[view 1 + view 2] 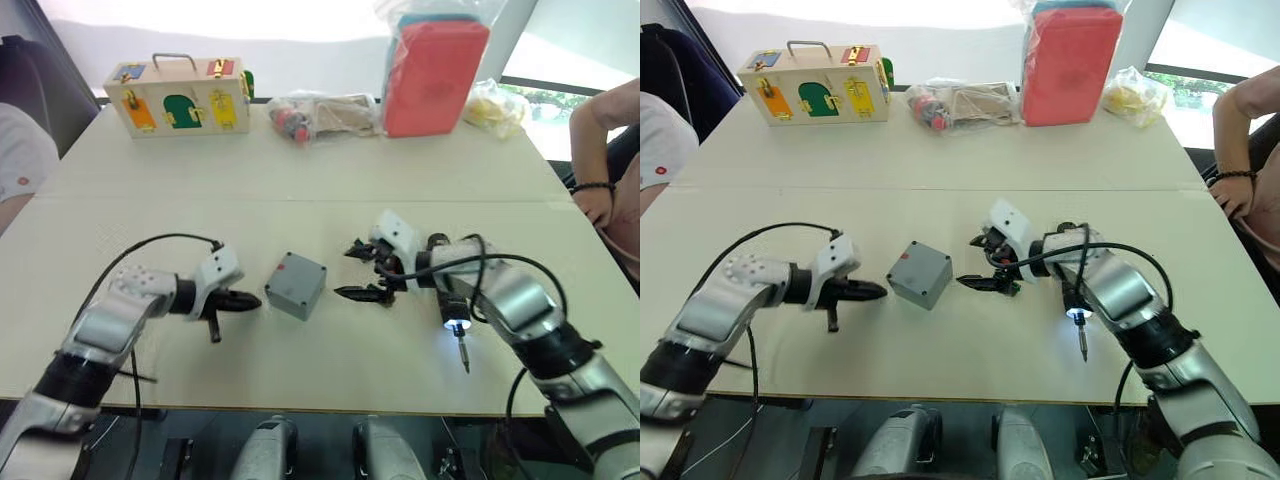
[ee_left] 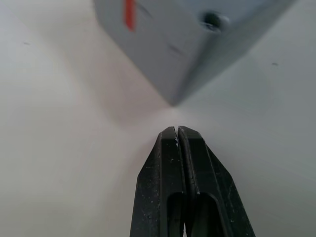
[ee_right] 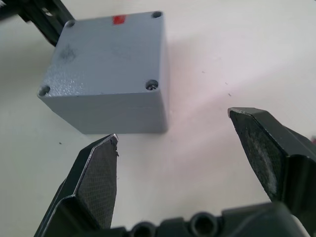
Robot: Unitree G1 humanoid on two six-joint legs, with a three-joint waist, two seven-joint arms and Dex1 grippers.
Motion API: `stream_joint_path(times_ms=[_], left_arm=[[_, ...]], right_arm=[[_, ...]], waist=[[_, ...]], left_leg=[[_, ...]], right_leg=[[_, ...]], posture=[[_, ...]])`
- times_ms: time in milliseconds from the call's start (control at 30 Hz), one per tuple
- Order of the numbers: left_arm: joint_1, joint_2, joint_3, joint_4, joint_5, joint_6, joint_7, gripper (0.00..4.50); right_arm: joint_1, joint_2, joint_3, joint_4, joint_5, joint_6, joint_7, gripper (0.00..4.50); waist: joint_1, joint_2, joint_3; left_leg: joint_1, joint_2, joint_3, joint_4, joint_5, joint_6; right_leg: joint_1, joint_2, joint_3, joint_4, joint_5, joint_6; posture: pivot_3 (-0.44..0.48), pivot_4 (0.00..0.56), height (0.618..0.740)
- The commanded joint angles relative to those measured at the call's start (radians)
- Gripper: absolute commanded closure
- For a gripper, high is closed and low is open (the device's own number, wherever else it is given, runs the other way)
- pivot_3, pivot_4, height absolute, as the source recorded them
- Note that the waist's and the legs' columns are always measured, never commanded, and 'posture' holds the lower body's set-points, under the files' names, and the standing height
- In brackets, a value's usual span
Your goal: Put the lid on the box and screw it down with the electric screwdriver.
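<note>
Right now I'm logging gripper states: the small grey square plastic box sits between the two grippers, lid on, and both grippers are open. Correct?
Not quite. The left gripper is shut, as the left wrist view shows. The right gripper is open, and the small grey square plastic box does sit between them, lid on.

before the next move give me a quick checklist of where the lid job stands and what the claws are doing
1. Lid seated on the box: ok, flush on top.
2. Screws: cannot tell; one shows in the near corner hole, the other holes are unclear.
3. Left claw: ok, shut, empty, pointing at the box with a gap between.
4. Right claw: ok, open, empty, beside the box and apart from it.
5. Electric screwdriver: not ok, in neither claw; it lies on the table under the right forearm, tip light on, bit toward the near table edge.
6. Box squared to the claws: not ok, it sits turned at an angle.
</note>
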State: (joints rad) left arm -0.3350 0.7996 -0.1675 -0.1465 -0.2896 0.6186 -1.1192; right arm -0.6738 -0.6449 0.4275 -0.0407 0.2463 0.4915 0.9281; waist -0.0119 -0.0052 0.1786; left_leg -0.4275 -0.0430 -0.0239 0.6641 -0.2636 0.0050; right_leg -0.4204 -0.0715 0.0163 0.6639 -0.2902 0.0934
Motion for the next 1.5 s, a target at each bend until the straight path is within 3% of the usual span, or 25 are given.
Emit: stream_joint_path(times_ms=[33, 267, 533, 1000, 1300, 1400, 1500], left_arm=[[0.014, -0.017, 0.03, -0.078, -0.038, 0.046, 0.036, 4.5], [-0.028, -0.127, 0.046, -0.039, -0.009, 0.017, 0.175, 4.5], [-0.072, -0.14, 0.048, 0.023, -0.012, -0.008, 0.158, 4.5], [-0.106, -0.141, 0.032, 0.066, -0.006, -0.036, 0.131, 4.5], [-0.13, -0.09, 0.093, 0.056, -0.041, -0.008, 0.108, 4.5], [-0.161, -0.074, 0.128, 0.041, -0.093, 0.04, 0.089, 4.5], [-0.198, -0.078, 0.149, 0.008, -0.152, 0.096, 0.076, 4.5]], right_arm=[[-0.029, 0.021, 0.022, 0.044, -0.059, -0.133, 0.084, 0.62], [0.018, 0.056, 0.017, -0.031, -0.027, -0.082, 0.189, 0.62], [0.107, 0.06, -0.041, -0.157, -0.006, 0.052, 0.152, 0.62], [0.16, 0.046, -0.078, -0.231, -0.016, 0.13, 0.08, 0.62], [0.184, -0.039, -0.334, -0.403, 0.187, 0.377, 0.056, 0.62], [0.17, 0.007, -0.45, -0.373, 0.287, 0.471, -0.001, 0.62], [0.14, 0.048, -0.467, -0.249, 0.244, 0.423, -0.074, 0.62]], waist=[[0.006, 0.0, 0.0], [0.001, 0.0, 0.0], [0.0, -0.001, 0.0], [0.002, -0.001, 0.0], [0.002, -0.001, -0.001], [0.001, -0.001, -0.001], [0.0, -0.002, -0.001]], left_leg=[[0.0, 0.0, 0.0, 0.0, 0.0, 0.0], [0.0, 0.0, 0.0, 0.001, 0.001, -0.002], [0.0, 0.0, 0.0, 0.001, 0.001, -0.002], [0.0, 0.0, 0.0, 0.001, 0.002, -0.003], [0.0, -0.001, 0.0, 0.001, 0.001, -0.002], [0.0, 0.0, -0.001, 0.001, 0.0, -0.001], [0.0, 0.0, 0.0, 0.001, 0.0, -0.001]], right_leg=[[0.0, 0.0, 0.0, 0.0, 0.0, 0.0], [0.001, 0.0, 0.0, 0.0, 0.0, 0.0], [0.0, 0.0, 0.0, 0.001, 0.0, 0.0], [0.0, 0.0, 0.0, 0.001, 0.0, 0.0], [0.0, 0.0, 0.0, 0.001, 0.0, 0.0], [0.0, 0.0, 0.0, 0.001, 0.0, 0.0], [0.0, 0.0, 0.0, 0.001, 0.0, 0.0]], posture=[[0.0, 0.15, 0.738], [0.0, 0.15, 0.738], [0.0, 0.15, 0.738], [0.0, 0.15, 0.738], [0.0, 0.15, 0.738], [0.0, 0.15, 0.738], [0.0, 0.15, 0.738]])
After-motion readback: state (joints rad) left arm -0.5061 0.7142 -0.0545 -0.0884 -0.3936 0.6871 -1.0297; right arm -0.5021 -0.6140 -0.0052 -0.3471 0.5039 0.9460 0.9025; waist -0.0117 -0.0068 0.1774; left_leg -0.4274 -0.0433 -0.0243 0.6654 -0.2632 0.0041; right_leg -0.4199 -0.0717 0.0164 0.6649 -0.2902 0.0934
